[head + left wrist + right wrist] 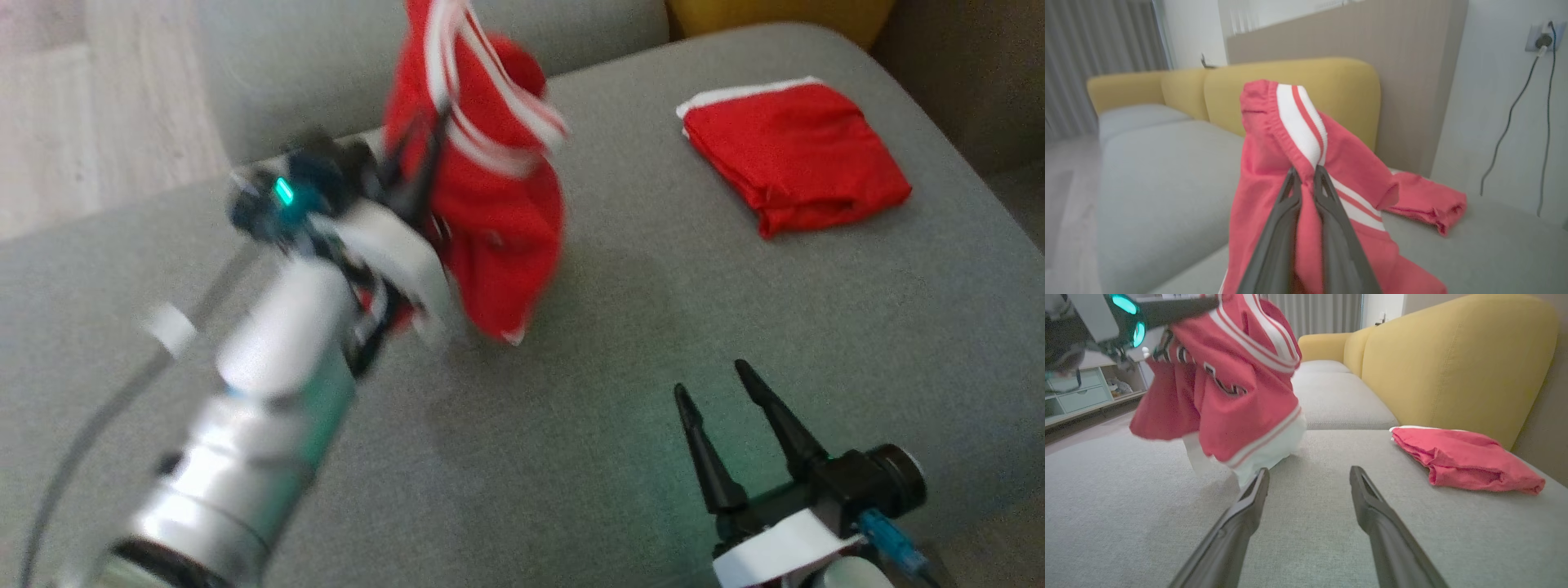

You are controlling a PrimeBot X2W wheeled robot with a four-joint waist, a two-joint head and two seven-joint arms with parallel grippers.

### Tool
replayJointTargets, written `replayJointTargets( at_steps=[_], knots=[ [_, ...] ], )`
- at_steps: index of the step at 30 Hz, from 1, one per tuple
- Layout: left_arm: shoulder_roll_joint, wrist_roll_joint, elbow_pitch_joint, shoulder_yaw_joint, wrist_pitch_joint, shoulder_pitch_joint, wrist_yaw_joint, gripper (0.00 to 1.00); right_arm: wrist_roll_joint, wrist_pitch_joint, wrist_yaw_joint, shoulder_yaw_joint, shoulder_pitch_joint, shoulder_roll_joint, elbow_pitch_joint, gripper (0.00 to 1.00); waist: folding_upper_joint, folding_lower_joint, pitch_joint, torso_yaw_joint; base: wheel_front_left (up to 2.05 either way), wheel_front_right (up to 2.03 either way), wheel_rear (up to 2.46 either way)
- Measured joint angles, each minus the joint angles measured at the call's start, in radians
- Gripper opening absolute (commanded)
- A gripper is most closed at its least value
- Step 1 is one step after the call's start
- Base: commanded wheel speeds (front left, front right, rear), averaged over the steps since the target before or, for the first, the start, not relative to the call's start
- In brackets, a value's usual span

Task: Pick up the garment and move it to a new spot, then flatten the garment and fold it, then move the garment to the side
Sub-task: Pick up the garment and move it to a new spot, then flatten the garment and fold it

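Two dark fingers (1280, 228) of the left gripper (1304, 174) were pinched narrow on a gathered edge of the red garment with white stripes (490, 204). At the left of the head view, the blurred pale left forearm (269, 359) slanted up to that grip. In the left wrist view the fingers clamped the cloth just below a white-and-red band, and fabric draped down on both sides of them. The garment hung bunched from the grip, raised over the grey sofa seat (620, 269). In the right wrist view its white-trimmed lower hem sat at or just above the cushion; whether it touched could not be told. Further right, low in the head view, the right gripper (710, 380) stood over the seat with its jaws spread wide and nothing between them, pointing toward the hanging cloth. At the far right, a folded red garment (796, 159) with a white edge lay flat on the seat, well apart from the held one and near the yellow backrest (1453, 363).
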State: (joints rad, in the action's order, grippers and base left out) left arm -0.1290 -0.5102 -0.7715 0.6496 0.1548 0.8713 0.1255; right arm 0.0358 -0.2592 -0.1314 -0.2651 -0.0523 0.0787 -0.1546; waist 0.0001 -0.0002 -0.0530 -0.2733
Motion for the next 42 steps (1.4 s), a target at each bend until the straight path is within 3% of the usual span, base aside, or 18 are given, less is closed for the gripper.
replayJointTargets(
  at_steps=[6, 7, 8, 14, 19, 24, 30, 42],
  knots=[
    [0.045, -0.018, -0.086, 0.046, 0.07, -0.21, -0.002, 0.0, 0.014, 0.0, 0.0, -0.048, 0.04, -0.014, -0.006, 1.0, 0.0, 0.0003, -0.071, -0.021, 0.0, 0.0, 0.0],
    [0.044, -0.018, -0.095, 0.052, 0.079, -0.237, -0.002, 0.29, 0.017, 0.0, 0.0, -0.048, 0.051, -0.016, -0.007, 1.0, 0.0, 0.0003, -0.08, -0.022, 0.0, 0.0, 0.0],
    [0.045, -0.018, -0.099, 0.053, 0.086, -0.254, -0.002, 1.0, 0.017, 0.0, 0.0, -0.047, 0.059, -0.016, -0.008, 1.0, 0.0, 0.0004, -0.088, -0.021, 0.0, 0.0, 0.0],
    [0.061, 0.015, 0.048, -0.056, 0.095, -0.292, -0.075, 1.0, 0.019, 0.001, 0.0, -0.014, 0.059, -0.019, -0.03, 1.0, 0.0, 0.0004, -0.084, 0.029, 0.0, 0.0, 0.0],
    [0.074, 0.031, 0.174, -0.162, 0.097, -0.488, -0.1, 1.0, 0.034, 0.001, 0.0, 0.015, 0.029, -0.021, -0.046, 1.0, 0.0, 0.0001, -0.035, 0.098, 0.0, 0.0, 0.0],
    [0.067, 0.219, 0.386, -0.259, 0.097, -0.644, -0.187, 1.0, 0.045, 0.001, 0.0, 0.055, -0.015, -0.023, -0.056, 1.0, 0.0, 0.0, 0.018, 0.188, 0.0, 0.0, 0.0],
    [0.067, 0.321, 0.57, -0.401, 0.1, -0.802, -0.254, 1.0, 0.042, 0.001, 0.0, 0.075, -0.021, -0.024, -0.08, 1.0, 0.0, 0.0, 0.081, 0.281, 0.0, 0.0, 0.0],
    [0.071, 0.373, 0.667, -0.458, 0.1, -1.08, -0.287, 1.0, 0.046, 0.001, 0.0, 0.183, -0.124, -0.032, -0.105, 1.0, 0.0, 0.0, 0.181, 0.358, 0.0, 0.0, 0.0]
  ],
)
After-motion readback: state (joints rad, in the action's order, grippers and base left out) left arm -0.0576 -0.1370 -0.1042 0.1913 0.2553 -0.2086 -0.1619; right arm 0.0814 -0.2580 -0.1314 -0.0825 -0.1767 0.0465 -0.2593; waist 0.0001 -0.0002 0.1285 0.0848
